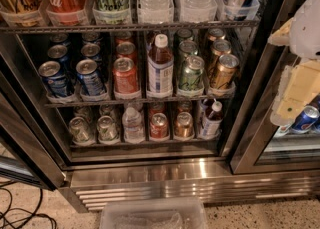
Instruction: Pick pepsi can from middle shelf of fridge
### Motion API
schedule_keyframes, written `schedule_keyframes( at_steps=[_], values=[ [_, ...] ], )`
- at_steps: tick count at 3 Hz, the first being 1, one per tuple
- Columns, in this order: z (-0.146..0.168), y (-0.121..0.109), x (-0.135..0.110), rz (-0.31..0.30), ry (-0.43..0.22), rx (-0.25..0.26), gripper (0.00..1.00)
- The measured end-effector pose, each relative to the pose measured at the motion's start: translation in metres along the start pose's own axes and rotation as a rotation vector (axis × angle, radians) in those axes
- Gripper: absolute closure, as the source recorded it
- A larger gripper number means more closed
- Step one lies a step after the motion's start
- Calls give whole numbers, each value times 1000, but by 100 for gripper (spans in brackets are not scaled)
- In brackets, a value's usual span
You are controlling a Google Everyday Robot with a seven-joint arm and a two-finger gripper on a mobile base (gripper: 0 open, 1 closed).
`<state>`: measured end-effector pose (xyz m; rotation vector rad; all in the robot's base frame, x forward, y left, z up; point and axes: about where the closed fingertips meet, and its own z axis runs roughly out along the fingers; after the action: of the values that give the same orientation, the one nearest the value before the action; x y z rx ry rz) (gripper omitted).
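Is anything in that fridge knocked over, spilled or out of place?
Nothing toppled or spilled; cans on the middle shelf stand upright. The oddities are outside the fridge: a clear tub on the floor before it and loose cables lower left. The gripper hangs at right, off the shelves.

1. This looks like a shop or canteen drinks corner: a large commercial cooler with stainless-steel frame and base grille (pixel 150 180) fills the view.
2. Its thin dark wire racks (pixel 130 101) carry cans and bottles sorted by kind in clear plastic lane trays (pixel 125 94), like goods on display.
3. The hard speckled stone floor (pixel 265 215) has black cables (pixel 20 215) trailing at left.
4. The robot's pale tool (pixel 295 93) hangs at the right edge, beside the cooler's frame.
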<state>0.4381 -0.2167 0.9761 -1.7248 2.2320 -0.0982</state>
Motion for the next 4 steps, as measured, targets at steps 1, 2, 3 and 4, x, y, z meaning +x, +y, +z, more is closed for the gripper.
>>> schedule_keyframes(
  at_steps=[1,2,3,4],
  values=[
    [0,0,0,0,0,0,0],
    [10,11,-15,-30,-41,-23,0],
    [16,18,-25,-51,-68,-40,0],
    [30,43,-52,-124,-141,-89,0]
  ],
)
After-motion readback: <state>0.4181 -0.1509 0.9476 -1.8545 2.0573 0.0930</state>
